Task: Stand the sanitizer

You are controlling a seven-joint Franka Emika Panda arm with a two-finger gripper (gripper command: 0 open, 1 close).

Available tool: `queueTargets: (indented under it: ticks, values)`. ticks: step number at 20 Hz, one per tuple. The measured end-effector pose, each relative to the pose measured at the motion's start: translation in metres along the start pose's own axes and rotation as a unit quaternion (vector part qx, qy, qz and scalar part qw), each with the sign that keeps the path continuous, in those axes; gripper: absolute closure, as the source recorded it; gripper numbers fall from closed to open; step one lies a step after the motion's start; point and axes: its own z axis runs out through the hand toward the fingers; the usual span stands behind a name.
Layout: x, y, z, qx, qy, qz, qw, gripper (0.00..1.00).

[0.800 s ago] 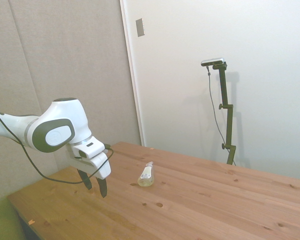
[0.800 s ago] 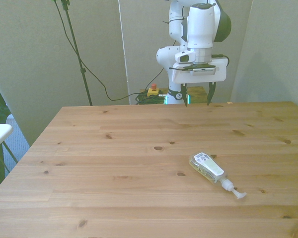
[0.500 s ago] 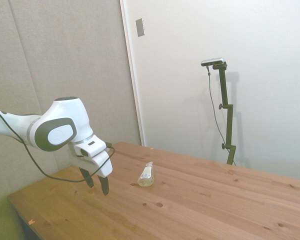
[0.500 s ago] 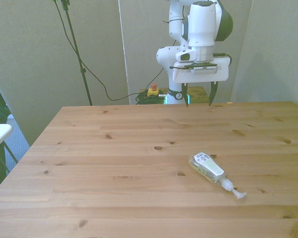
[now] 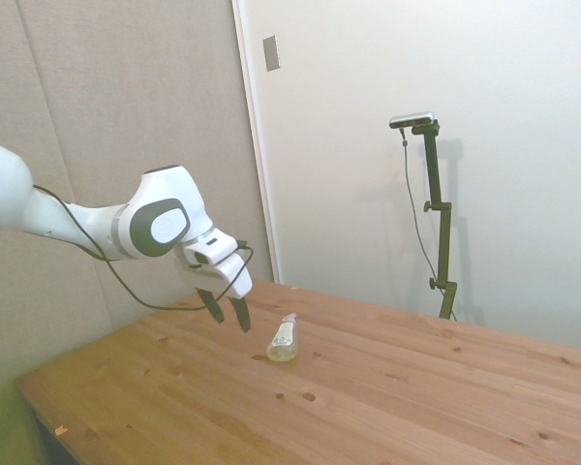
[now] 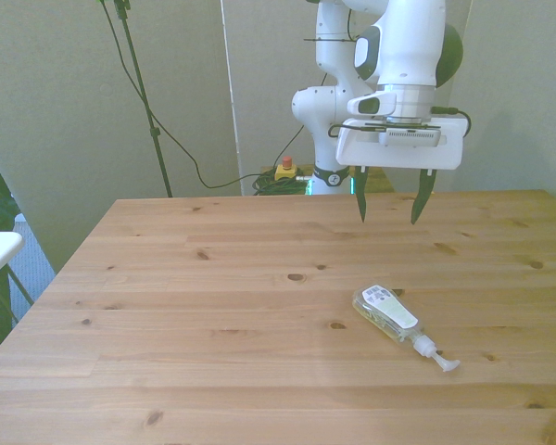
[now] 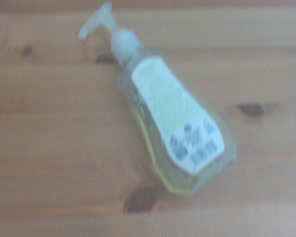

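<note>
sanitizer (image 6: 386, 314) lies flat on the table (image 6: 213, 306), well apart from the raised pincer (image 6: 388, 208), fingers spread.

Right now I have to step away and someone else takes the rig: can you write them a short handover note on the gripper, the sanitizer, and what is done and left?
Gripper: open, empty, in the air above the table, short of the sanitizer and not touching it.
Sanitizer: lying on its side on the table, label up, pump cap toward the camera-side edge in the front view.
Done: nothing grasped.
Left: reach the bottle, grip it, tip it upright onto its base, release.
</note>
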Motion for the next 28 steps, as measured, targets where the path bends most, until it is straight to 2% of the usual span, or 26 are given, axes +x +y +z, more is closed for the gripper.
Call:
queueTargets:
  ticks: [6,9,18,23,28]
  values:
    - [0.043,-0.062,0.029,0.0,0.01,0.015,0.9998,0.0]
    - [0.046,-0.068,0.031,-0.001,0.008,0.017,0.9998,0.0]
    - [0.063,-0.116,0.086,0.015,-0.016,-0.029,0.9993,0.0]
    - [0.076,-0.13,0.114,0.021,-0.022,-0.043,0.9986,0.0]
    - [0.076,-0.14,0.129,0.017,-0.047,-0.057,0.9971,0.0]
